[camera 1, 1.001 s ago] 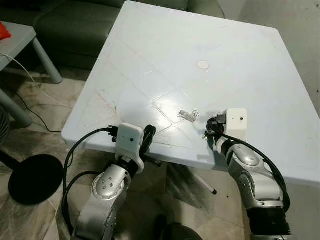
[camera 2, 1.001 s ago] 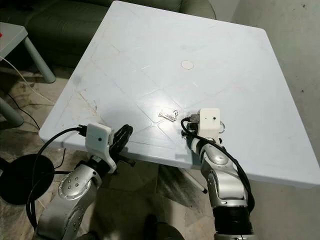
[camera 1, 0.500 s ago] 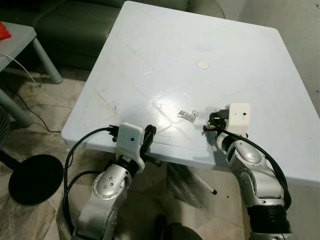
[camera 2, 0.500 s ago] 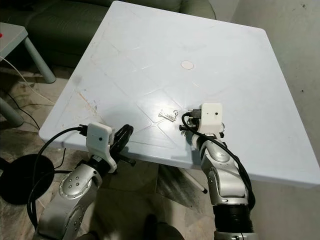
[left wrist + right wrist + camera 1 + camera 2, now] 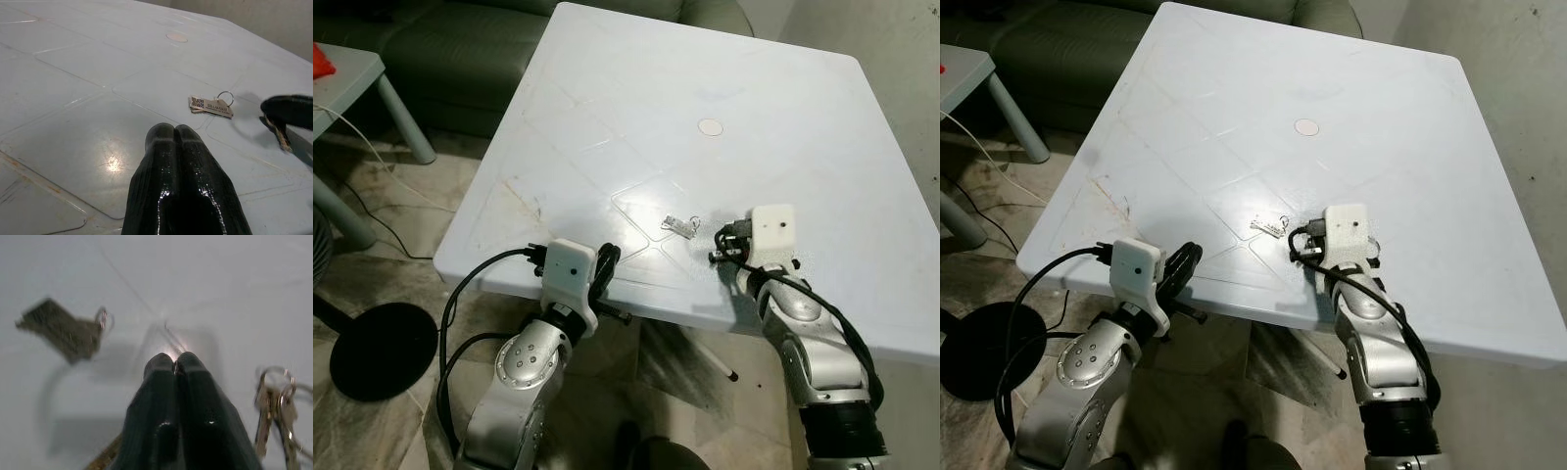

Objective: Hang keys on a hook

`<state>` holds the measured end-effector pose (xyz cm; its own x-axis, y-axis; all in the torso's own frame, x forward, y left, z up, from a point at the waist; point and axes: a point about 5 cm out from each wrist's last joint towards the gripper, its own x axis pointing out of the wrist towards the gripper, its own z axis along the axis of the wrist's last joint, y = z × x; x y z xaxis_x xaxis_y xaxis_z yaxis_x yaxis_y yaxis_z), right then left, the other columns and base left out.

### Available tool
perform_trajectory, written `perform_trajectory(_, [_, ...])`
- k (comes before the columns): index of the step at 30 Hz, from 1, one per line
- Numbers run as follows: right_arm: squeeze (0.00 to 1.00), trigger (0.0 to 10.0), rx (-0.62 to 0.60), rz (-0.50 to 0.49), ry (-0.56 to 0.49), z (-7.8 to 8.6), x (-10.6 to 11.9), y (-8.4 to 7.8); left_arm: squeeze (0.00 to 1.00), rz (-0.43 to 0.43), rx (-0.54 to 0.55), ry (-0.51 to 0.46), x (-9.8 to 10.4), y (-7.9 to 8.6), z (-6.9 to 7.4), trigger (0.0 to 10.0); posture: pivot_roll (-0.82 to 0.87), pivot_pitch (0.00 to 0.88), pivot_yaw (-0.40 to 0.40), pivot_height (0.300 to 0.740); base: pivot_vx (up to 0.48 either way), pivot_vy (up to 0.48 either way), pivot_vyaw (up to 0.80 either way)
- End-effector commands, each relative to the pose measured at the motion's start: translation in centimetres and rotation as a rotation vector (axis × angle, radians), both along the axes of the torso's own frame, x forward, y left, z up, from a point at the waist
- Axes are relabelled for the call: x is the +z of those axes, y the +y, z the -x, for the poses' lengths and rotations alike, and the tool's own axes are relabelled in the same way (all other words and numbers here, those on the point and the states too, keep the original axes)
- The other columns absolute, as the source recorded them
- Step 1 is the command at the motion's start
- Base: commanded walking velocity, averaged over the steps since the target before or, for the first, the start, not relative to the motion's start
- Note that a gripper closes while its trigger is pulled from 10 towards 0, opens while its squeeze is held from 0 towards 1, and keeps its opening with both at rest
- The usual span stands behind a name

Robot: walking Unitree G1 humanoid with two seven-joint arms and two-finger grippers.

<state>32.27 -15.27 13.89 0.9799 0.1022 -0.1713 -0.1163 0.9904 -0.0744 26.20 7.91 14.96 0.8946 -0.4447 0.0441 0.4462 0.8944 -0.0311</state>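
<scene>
Currently: right gripper (image 5: 173,363) fingers are pressed together, nothing held, low over the white table (image 5: 636,108) | tagged key ring (image 5: 680,226) lies just beside it | bunch of keys (image 5: 276,404) is seen near it | left gripper (image 5: 173,132) is closed, empty, at the table's near edge.

The right gripper (image 5: 717,245) has moved a little toward the left of the picture. It is now closer to the small tag with a ring (image 5: 678,226) in the middle of the white table (image 5: 636,108). Its white wrist box (image 5: 773,233) has tipped a bit and sits lower and more to the left than before.
</scene>
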Motion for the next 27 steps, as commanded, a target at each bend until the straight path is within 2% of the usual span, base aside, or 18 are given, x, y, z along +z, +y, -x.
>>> perform_trajectory(1, [1.0,10.0,-0.007,0.021,0.025,0.3,-0.4,-0.4,0.0,0.004,-0.006,0.008,-0.2,-0.2,0.1,10.0,-0.01,0.23,-0.102,0.74,0.0,0.0,0.0])
perform_trajectory(4, [1.0,10.0,0.0,0.018,0.025,0.4,-0.4,-0.4,0.0,0.005,-0.005,0.01,-0.2,-0.2,0.2,10.0,-0.01,0.232,-0.102,0.74,0.0,0.0,0.0])
perform_trajectory(5, [0.0,10.0,-0.012,0.027,0.018,0.3,-0.4,-0.5,0.0,0.005,-0.005,0.011,-0.3,-0.2,0.2,10.0,-0.01,0.232,-0.102,0.74,0.0,0.0,0.0])
perform_trajectory(12, [0.0,10.0,-0.024,0.005,0.01,0.3,-0.1,-0.8,0.0,0.007,-0.003,0.014,-0.3,-0.2,0.2,10.0,-0.01,0.239,-0.103,0.74,0.0,0.0,0.0])
perform_trajectory(22, [0.0,10.0,0.01,-0.122,0.002,0.3,0.7,-0.9,0.0,0.007,-0.004,0.015,-0.3,-0.2,0.2,10.0,-0.01,0.241,-0.103,0.74,0.0,0.0,0.0])
perform_trajectory(27, [0.0,10.0,-0.004,-0.128,-0.004,0.3,0.8,-1.1,0.0,0.007,-0.005,0.016,-0.3,-0.2,0.2,10.0,-0.01,0.24,-0.101,0.74,0.0,0.0,0.0])
